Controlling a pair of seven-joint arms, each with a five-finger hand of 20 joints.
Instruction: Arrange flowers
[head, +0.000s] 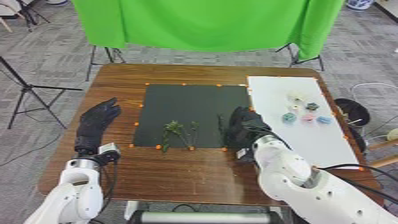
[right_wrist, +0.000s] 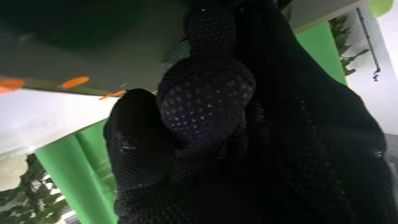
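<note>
Several stems (head: 173, 126) pt away lengthwise; L hand (head: 94, 120) fingers relaxed, R hand (head: 245, 125) state unclear.

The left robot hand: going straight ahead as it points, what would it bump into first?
The way looks free: the left robot hand points along the table, left of the dark mat, towards the far edge, with the green cloth beyond. Its height is unclear.
</note>
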